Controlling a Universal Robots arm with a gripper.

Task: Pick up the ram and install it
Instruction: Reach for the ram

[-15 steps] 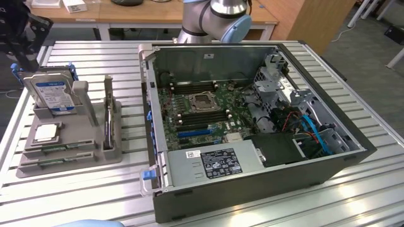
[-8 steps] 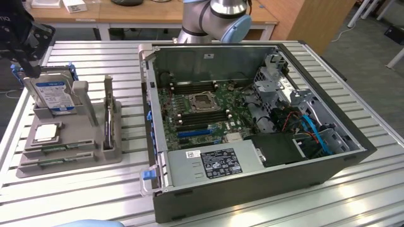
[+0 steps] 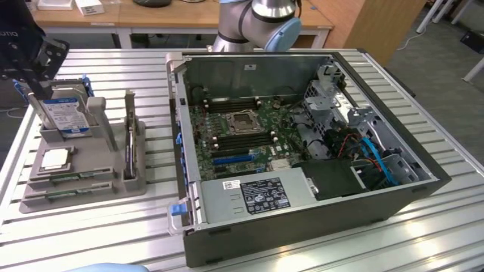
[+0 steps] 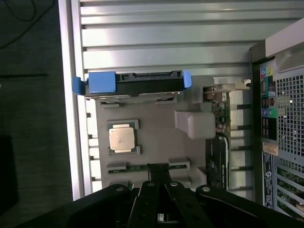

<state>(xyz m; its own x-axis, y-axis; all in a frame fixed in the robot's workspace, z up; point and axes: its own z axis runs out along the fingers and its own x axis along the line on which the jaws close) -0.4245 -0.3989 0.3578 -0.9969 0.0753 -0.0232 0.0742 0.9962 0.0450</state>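
On the gray holder (image 3: pixel 90 190) beside the open computer case (image 3: pixel 302 226), the ram (image 3: pixel 72 179) lies seated in a slot along the holder's near edge, below the square processor (image 3: pixel 56 159) and the blue-labelled hard drive (image 3: pixel 64 116). A second, similar stick (image 3: pixel 68 194) sits in the next slot, just beside it. By the look of it the task is at its very beginning: nothing has been lifted, and the long memory slots (image 3: pixel 238 141) on the motherboard (image 3: pixel 250 153), either side of the empty processor socket (image 3: pixel 240 120), appear unfilled. Both the pick and the install are left to do.

The gripper (image 4: pixel 159 172) hangs above the holder, apart from it, with its fingers pressed together and nothing between them. From the wrist view its tips line up over the ram (image 4: pixel 137 167) between the two end clips, but I see no contact with the stick.
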